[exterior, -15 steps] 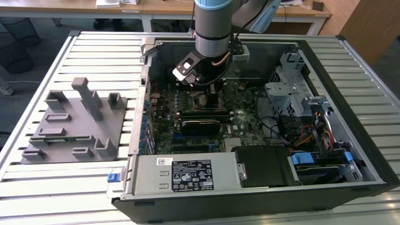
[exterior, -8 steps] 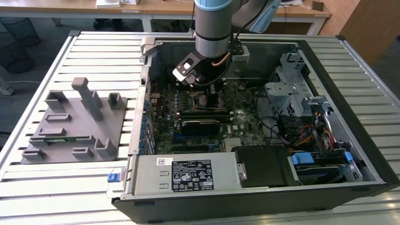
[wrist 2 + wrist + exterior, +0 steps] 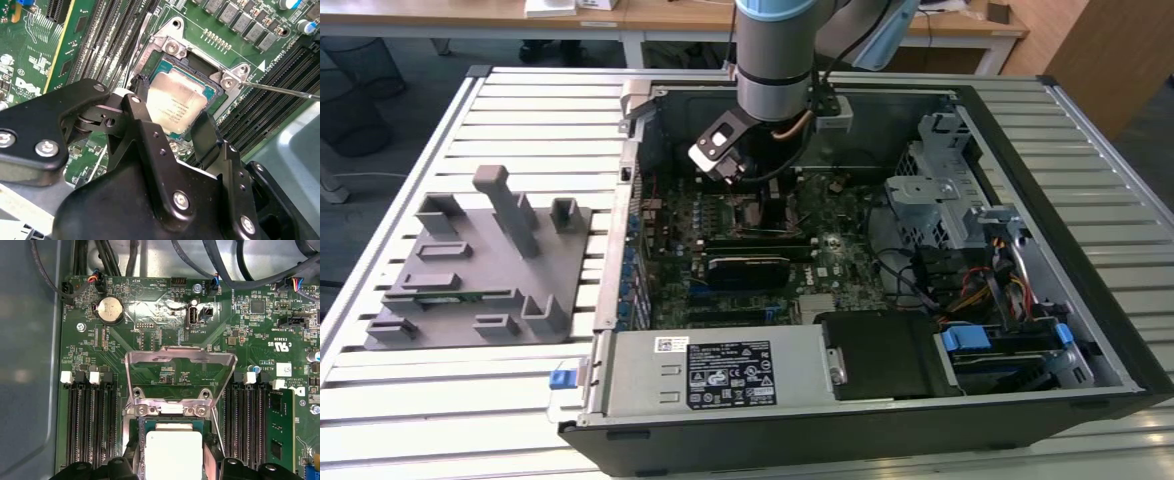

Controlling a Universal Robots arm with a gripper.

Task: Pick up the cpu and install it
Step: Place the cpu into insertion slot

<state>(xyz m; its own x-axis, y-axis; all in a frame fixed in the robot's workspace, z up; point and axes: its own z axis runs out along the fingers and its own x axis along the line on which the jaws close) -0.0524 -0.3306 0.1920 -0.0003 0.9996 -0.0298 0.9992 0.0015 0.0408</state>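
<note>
The cpu, a flat square chip with a silvery top, sits between my black fingers directly over the black-framed motherboard socket. It is level with the socket's opening; whether it rests fully seated I cannot tell. My gripper is open around the cpu, one finger at each of two opposite edges. In the first wrist view the cpu lies inside the socket frame with the gripper around it. In the exterior view the gripper reaches down into the open computer case over the motherboard.
The socket's metal load plate stands hinged up, and its thin lever sticks out sideways. Memory slots flank the socket, with a green stick in one. A grey fixture tray lies at the exterior view's left; a power supply fills the case's near side.
</note>
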